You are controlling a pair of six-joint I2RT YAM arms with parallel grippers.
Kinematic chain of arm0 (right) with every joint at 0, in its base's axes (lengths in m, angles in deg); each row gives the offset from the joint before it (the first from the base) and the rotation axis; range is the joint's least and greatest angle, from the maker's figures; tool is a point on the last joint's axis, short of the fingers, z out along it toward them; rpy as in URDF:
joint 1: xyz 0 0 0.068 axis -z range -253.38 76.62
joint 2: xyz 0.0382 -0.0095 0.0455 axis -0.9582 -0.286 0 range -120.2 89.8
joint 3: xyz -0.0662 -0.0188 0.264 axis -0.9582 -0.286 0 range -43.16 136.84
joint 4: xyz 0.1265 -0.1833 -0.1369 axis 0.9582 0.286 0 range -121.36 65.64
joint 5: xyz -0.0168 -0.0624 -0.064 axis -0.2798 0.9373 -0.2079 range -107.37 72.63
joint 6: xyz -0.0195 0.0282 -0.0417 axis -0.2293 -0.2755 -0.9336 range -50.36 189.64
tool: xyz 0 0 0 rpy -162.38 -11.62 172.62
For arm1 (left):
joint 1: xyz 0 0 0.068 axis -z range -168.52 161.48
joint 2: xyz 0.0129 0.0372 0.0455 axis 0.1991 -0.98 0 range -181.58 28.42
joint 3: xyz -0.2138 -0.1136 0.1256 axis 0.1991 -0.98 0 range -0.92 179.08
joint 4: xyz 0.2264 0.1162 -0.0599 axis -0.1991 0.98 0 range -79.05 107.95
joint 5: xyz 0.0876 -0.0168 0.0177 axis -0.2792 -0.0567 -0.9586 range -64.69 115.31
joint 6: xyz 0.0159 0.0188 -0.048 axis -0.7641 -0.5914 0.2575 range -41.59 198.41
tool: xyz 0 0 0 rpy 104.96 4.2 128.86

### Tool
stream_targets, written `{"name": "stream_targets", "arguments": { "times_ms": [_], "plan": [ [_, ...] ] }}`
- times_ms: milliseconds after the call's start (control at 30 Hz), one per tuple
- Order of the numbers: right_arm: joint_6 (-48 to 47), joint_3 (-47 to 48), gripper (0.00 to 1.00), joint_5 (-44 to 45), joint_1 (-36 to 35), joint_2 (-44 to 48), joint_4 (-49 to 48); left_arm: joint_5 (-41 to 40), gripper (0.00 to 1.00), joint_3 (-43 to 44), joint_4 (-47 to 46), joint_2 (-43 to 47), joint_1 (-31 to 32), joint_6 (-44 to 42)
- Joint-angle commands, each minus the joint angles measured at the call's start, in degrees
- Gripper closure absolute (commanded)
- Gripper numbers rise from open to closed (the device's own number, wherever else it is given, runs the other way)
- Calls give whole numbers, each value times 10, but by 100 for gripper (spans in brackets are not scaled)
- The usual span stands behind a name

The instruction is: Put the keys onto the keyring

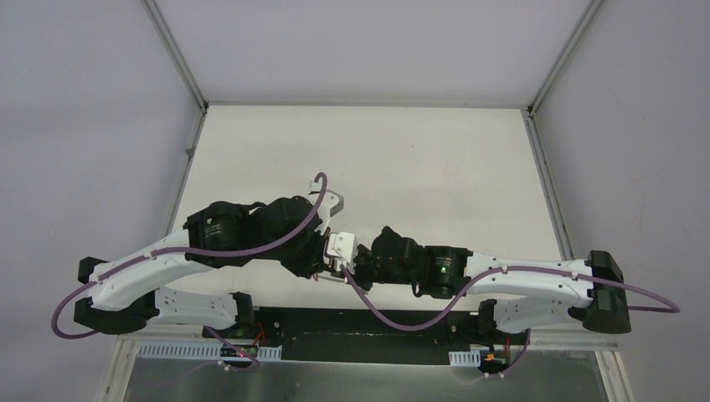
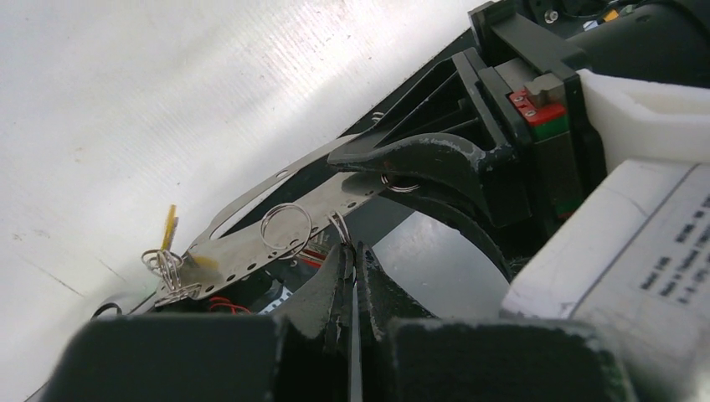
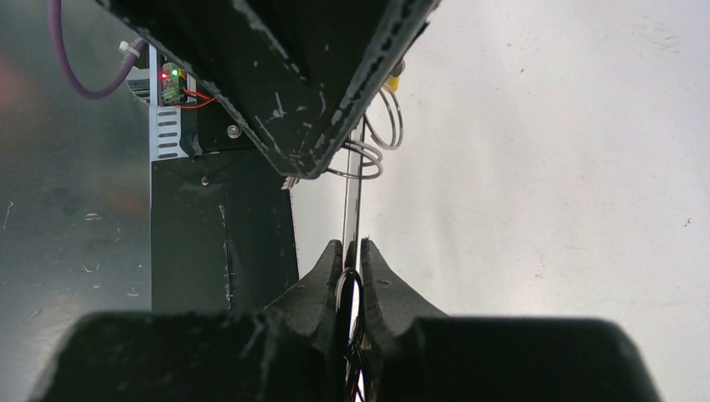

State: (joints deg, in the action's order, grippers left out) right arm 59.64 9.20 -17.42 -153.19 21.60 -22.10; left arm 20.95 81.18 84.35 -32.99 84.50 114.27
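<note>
Both grippers meet high over the table's near edge. A flat silver key (image 2: 251, 243), with a slot and a row of small holes, spans between them. My right gripper (image 3: 352, 244) is shut on one end of it; the key shows edge-on (image 3: 352, 201) in that view. A dark wire hoop (image 3: 347, 289), the keyring by its look, sits between the right fingers (image 2: 419, 155). My left gripper (image 2: 356, 249) is shut, pinching a small wire ring (image 2: 338, 224) at the key's edge. Another ring (image 2: 285, 228) hangs on the key. Small loops (image 2: 167, 268) at its far end carry a yellow tag (image 2: 170, 226).
The white table (image 1: 419, 159) stretches away behind the arms, inside white walls. A black base strip (image 3: 222, 243) with a small circuit board and red wires (image 3: 180, 84) runs along the near edge. Purple cables (image 1: 393, 314) loop over both arms.
</note>
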Motion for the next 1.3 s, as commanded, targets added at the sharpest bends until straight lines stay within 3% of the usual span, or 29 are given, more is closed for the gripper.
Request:
{"name": "stream_targets", "arguments": {
  "times_ms": [0,467,1267],
  "plan": [
    [-2,4,100,6,1,24,-67,43,100,-13,-66,18,0,-17],
    [21,-7,100,15,0,33,-91,68,100,-55,-92,75,-1,8],
    [26,21,100,65,0,17,-49,79,100,-61,-23,83,-1,47]
  ]
}}
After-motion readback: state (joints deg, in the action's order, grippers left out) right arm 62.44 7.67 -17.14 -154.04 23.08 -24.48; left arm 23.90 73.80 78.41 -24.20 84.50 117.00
